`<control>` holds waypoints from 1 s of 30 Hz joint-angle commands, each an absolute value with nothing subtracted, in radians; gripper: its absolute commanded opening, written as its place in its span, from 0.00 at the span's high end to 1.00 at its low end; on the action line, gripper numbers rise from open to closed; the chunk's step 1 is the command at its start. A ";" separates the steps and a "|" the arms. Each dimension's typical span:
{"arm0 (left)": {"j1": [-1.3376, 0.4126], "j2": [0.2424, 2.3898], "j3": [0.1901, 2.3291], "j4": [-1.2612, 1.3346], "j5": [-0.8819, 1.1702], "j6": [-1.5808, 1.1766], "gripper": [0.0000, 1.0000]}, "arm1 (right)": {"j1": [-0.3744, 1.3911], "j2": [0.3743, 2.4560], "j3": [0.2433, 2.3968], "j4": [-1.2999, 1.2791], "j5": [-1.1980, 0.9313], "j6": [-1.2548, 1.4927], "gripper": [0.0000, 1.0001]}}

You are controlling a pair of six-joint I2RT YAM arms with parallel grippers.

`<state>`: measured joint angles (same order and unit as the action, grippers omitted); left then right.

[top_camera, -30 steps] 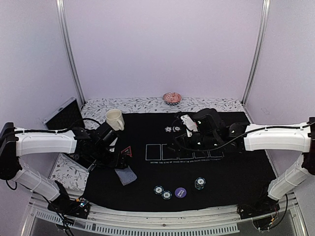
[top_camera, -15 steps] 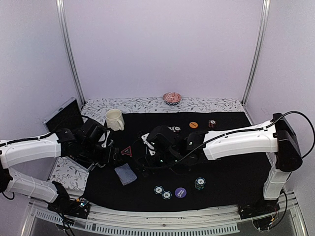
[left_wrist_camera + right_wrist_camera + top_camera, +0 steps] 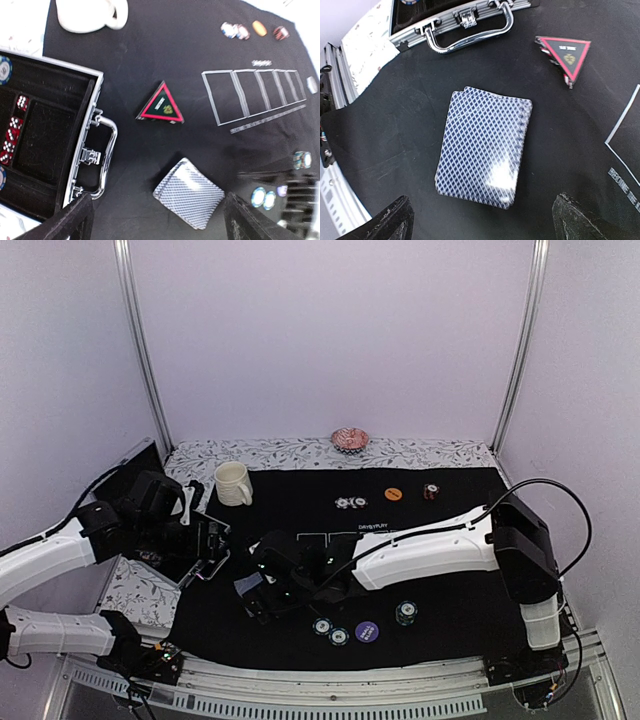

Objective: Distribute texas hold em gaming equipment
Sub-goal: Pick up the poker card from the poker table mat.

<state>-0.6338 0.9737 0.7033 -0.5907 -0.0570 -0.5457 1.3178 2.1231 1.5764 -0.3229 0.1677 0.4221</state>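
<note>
The right arm has swung from the middle of the black mat across to its near left, and its pincer (image 3: 484, 222) now hangs spread wide and empty above the deck of cards (image 3: 484, 147). The left arm has drawn back toward the open metal case (image 3: 82, 150). The left pincer (image 3: 160, 222) also stands wide with nothing in it, above the tabletop. The deck lies flat, blue-grey backs up, on the mat between the red-outlined triangle (image 3: 161, 104) and the near edge, close to the case's handle, with striped chips (image 3: 330, 630) and a purple button (image 3: 367, 630) farther right.
</note>
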 commanded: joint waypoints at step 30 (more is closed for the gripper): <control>-0.586 1.061 0.696 -0.511 0.071 -0.413 0.07 | 1.330 2.422 1.812 -0.460 0.231 0.414 0.00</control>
